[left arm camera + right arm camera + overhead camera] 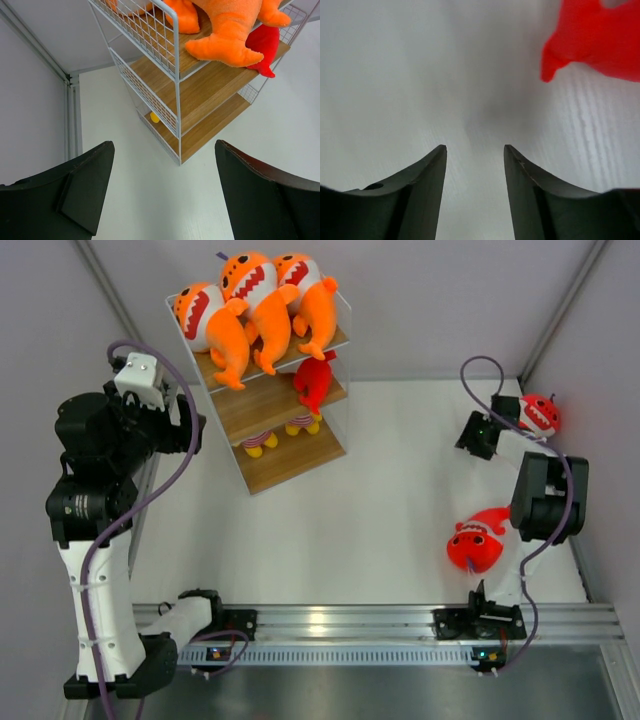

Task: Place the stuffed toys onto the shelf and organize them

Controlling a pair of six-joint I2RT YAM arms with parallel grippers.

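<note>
Three orange sharks (255, 300) lie side by side on the top board of the shelf (290, 460). One red shark (314, 380) sits on the middle board; its tail shows in the left wrist view (265, 47). Two more red sharks lie on the table: one at the far right (540, 415) and one near the right arm's base (477, 545). My left gripper (193, 430) is open and empty, just left of the shelf (200, 100). My right gripper (472, 438) is open and empty, close to the far right red shark (600, 40).
Small striped figures with yellow feet (262, 443) stand on the shelf's lower board; one yellow foot shows in the left wrist view (155, 117). White walls enclose the table. A metal rail (350, 620) runs along the near edge between the arm bases.
</note>
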